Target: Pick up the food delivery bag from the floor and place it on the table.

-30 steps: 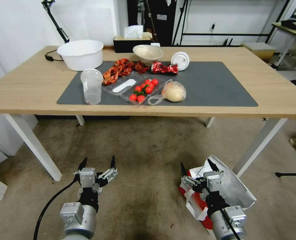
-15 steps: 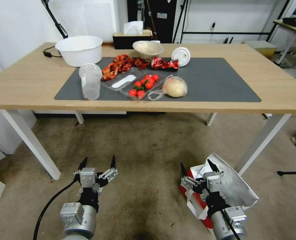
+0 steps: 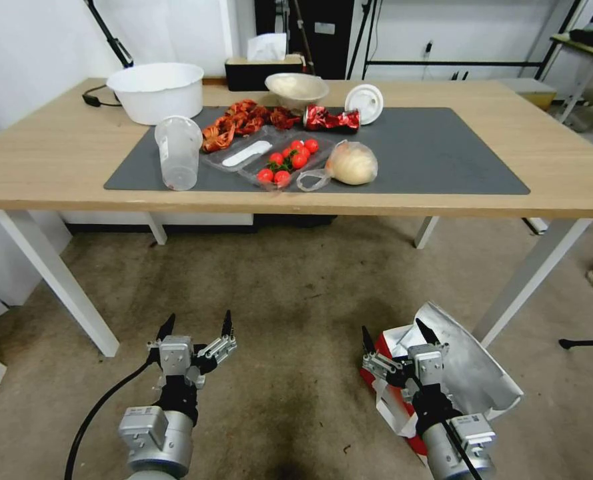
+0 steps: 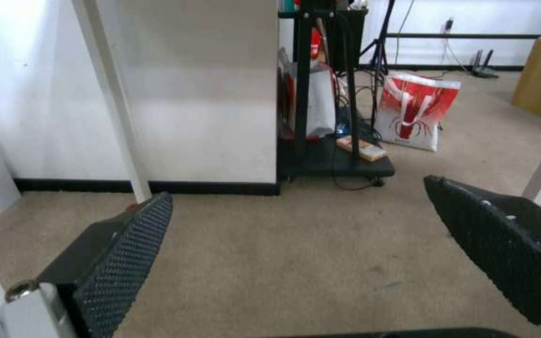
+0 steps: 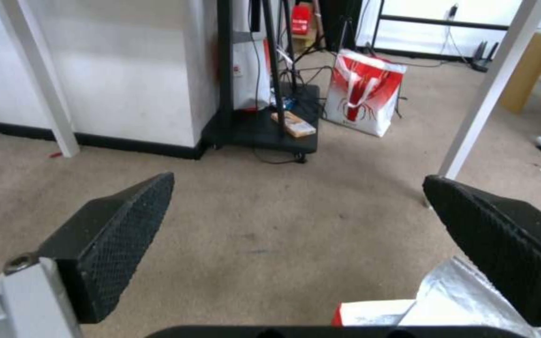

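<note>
Table's a touch higher in view, both hands (image 3: 391, 337) (image 3: 196, 325) wide open and empty, so grabbing that slumped bag (image 3: 473, 380) by its floppy foil could tear it.

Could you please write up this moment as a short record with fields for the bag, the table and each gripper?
bag: food delivery bag lies on the floor near a table leg, foil lining showing
table: table carries a grey mat with food and containers
left gripper: left gripper open, above bare floor
right gripper: right gripper open, over the bag, holding nothing
task: bag not lifted
</note>
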